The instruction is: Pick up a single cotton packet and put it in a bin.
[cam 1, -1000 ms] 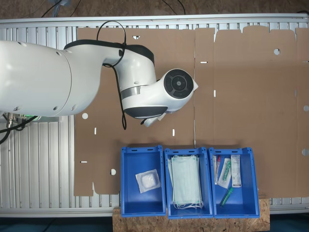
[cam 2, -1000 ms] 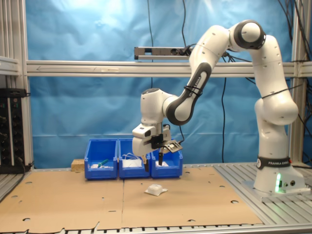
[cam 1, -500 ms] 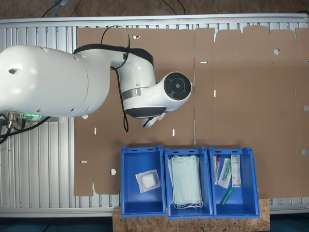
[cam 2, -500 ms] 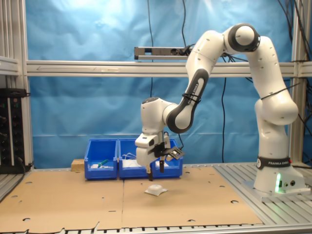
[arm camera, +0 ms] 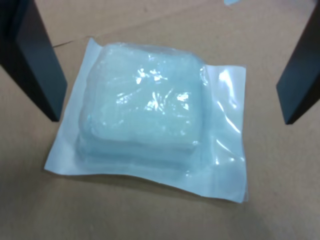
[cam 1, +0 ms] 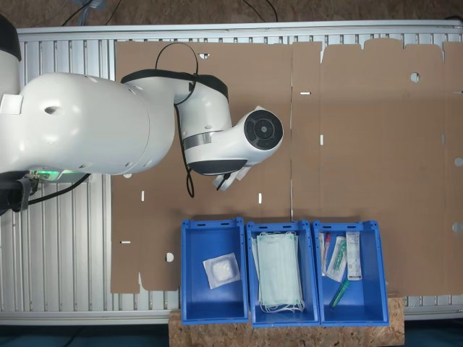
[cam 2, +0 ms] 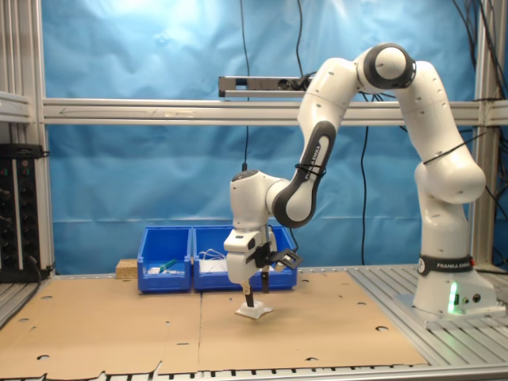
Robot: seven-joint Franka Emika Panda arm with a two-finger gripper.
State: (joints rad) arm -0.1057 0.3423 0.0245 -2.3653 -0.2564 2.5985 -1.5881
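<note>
The cotton packet [arm camera: 150, 115], clear plastic around a white pad, lies flat on the brown cardboard. In the second exterior view the cotton packet [cam 2: 255, 312] rests near the middle of the table, in front of the bins. My gripper [arm camera: 172, 119] is open, and its black fingers [arm camera: 32, 60] hang above either side of the packet without touching it. The gripper [cam 2: 249, 304] points straight down, its tips still some way above the cardboard. The blue bin [cam 1: 189, 269] at the first exterior view's left holds another cotton packet [cam 1: 221, 270]. That same bin [cam 2: 282, 275] sits behind the arm.
Two more blue bins stand beside it in a row: the middle one [cam 1: 252, 238] holds pale green masks [cam 1: 281, 271], the far one [cam 1: 377, 269] syringes and tubes. The white arm [cam 1: 108, 134] hangs over the cardboard. The robot base [cam 2: 444, 298] stands at the second exterior view's right.
The arm has lowered the gripper toward the packet, its open fingers still above it. The packet has not moved.
</note>
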